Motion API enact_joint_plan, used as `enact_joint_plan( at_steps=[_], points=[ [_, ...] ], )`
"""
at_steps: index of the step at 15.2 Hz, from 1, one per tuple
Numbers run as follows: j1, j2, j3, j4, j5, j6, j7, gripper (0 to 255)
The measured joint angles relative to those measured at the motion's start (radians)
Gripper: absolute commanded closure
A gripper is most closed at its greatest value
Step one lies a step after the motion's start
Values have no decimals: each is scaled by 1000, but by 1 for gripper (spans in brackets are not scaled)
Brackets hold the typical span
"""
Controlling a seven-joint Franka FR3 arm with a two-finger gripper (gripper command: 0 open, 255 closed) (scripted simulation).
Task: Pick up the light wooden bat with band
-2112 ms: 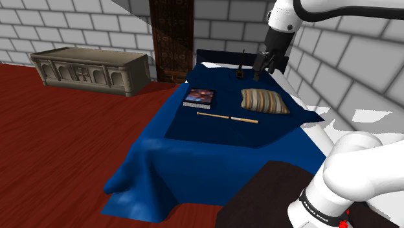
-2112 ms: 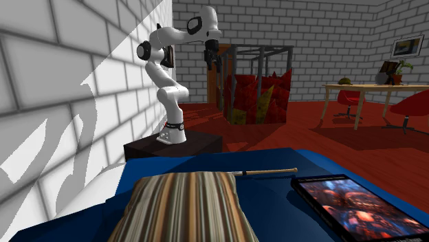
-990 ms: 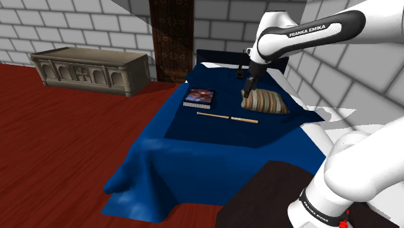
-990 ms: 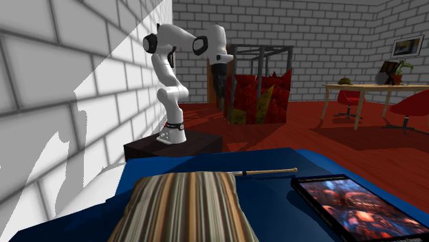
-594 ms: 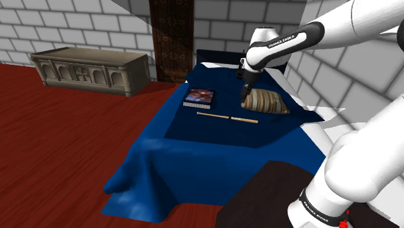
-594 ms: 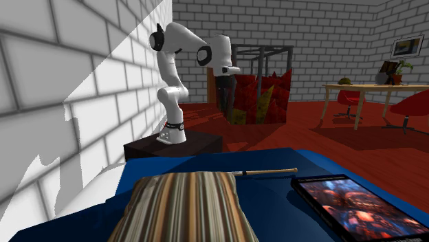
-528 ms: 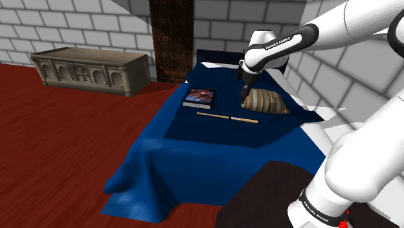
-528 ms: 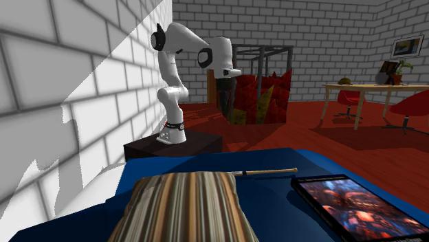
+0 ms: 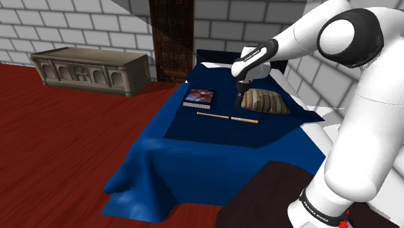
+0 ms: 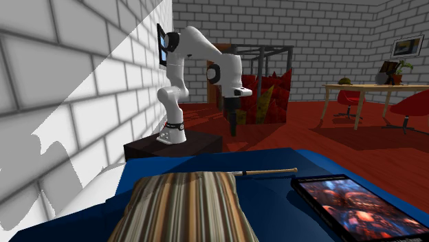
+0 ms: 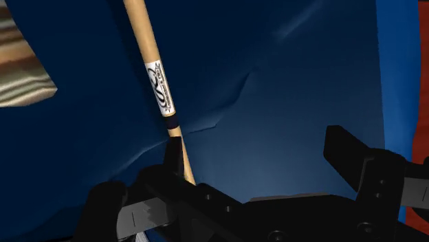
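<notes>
On the blue bedspread (image 9: 194, 149), bat (image 9: 228, 117) lies flat, untouched, on the shoulder view's near side of the striped pillow (image 9: 264, 102). Gripper (image 11: 265, 165) hovers above, fingers (image 11: 357, 161) spread apart, holding nothing, bat off-centre toward one finger. Left: centre, descend, close, lift

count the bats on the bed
1. The bat lies on the blue bed, beside the striped pillow and not touching it. No other bat seems hidden, unless under the pillow.
</notes>
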Motion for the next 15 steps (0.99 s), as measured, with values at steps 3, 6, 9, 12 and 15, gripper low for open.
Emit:
enact_joint_plan(
  at_steps=[3, 6, 9, 12, 15],
  points=[
    [-34, 136, 16, 99, 71, 12, -103, 0],
    [-67, 247, 40, 192, 112, 7, -177, 0],
    [-114, 376, 70, 297, 151, 13, -252, 0],
    [-134, 463, 93, 372, 169, 14, -279, 0],
    [-141, 495, 104, 375, 180, 42, -288, 0]
  ],
)
